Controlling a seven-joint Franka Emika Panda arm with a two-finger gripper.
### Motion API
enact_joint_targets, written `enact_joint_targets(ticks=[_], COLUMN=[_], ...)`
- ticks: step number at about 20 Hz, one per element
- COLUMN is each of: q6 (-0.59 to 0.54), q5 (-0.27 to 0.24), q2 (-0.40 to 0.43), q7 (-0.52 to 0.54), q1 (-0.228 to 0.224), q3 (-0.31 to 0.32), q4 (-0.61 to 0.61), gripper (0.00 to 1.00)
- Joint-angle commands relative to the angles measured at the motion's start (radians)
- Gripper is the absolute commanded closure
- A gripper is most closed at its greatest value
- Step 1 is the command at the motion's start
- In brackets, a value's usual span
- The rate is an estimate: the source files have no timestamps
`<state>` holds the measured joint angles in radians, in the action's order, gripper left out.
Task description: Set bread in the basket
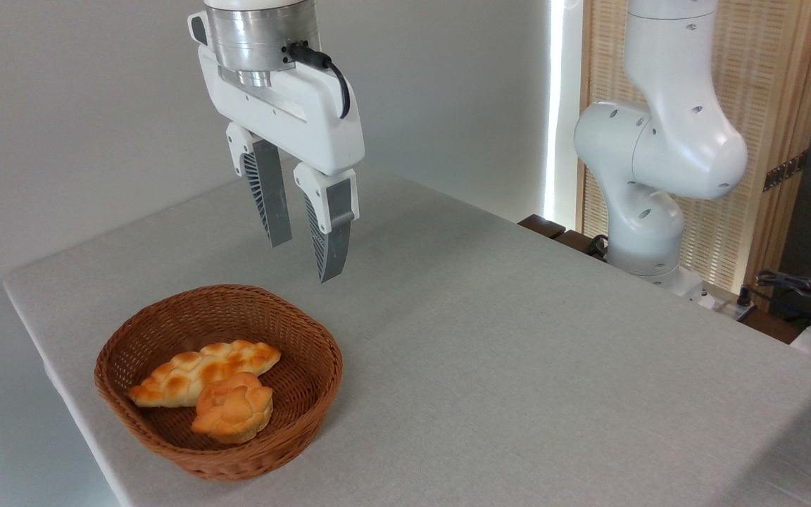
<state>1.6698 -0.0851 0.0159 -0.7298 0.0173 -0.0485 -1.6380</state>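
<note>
Tabletop [518, 352] carries the basket [321, 366]. Tool [303, 257] hangs above its far rim, fingers spread, holding nothing. Bread [194, 370] lies inside, touching a small bun [233, 412]. Judged: placement done; only withdrawal remains.

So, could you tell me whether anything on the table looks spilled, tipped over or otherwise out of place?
Nothing stands out. The long loaf and a small bun lie inside the basket, the bun against the loaf's near side. The basket sits flat on the table, and the gripper hangs open and empty above it.
</note>
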Motion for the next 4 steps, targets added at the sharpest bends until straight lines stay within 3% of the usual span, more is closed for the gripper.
enact_joint_targets(ticks=[1, 4], q6=[-0.025, -0.025], q5=[-0.005, -0.004], q2=[0.004, 0.004], q7=[-0.002, 0.0], q1=[-0.007, -0.007], q3=[0.01, 0.012], q4=[0.01, 0.012], gripper=[0.0, 0.0])
